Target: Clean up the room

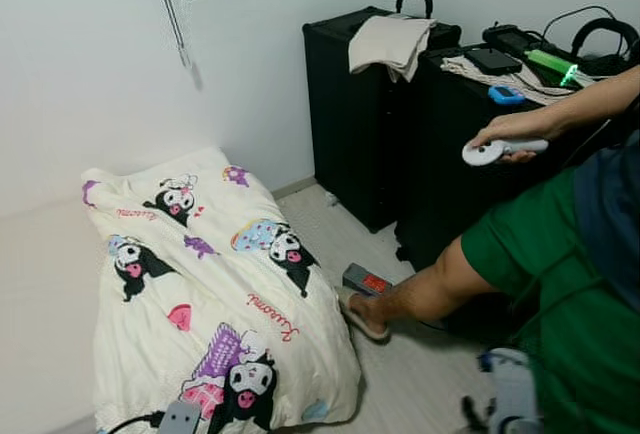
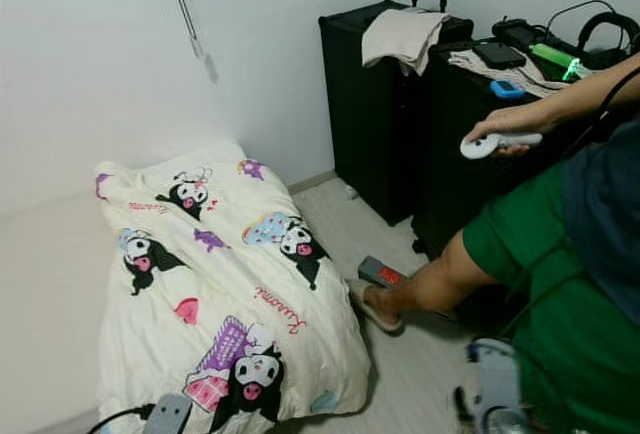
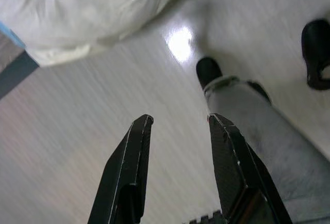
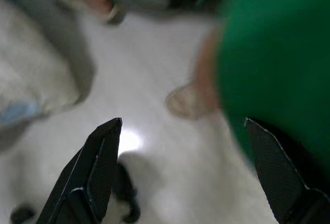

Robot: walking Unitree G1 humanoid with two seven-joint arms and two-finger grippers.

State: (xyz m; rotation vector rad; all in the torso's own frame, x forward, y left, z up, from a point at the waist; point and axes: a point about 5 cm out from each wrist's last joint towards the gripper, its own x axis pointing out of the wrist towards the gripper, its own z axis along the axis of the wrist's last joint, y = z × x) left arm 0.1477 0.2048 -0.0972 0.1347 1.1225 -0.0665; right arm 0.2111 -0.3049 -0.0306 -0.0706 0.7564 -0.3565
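Pale wood floor (image 1: 420, 374) beside cartoon-print quilt (image 1: 215, 294), black cases (image 1: 370, 114) against white wall; both tools spread, left tool (image 3: 178, 123), right tool (image 4: 183, 123).

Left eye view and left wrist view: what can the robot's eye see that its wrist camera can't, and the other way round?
The left eye view has the cartoon-print blanket's pictures, black cases by the wall, and a person in green shorts holding a white controller. The left wrist view has the left gripper, fingers apart and holding nothing, above a person's grey trouser leg and black shoe. Both share the pale wood floor and the blanket's edge.
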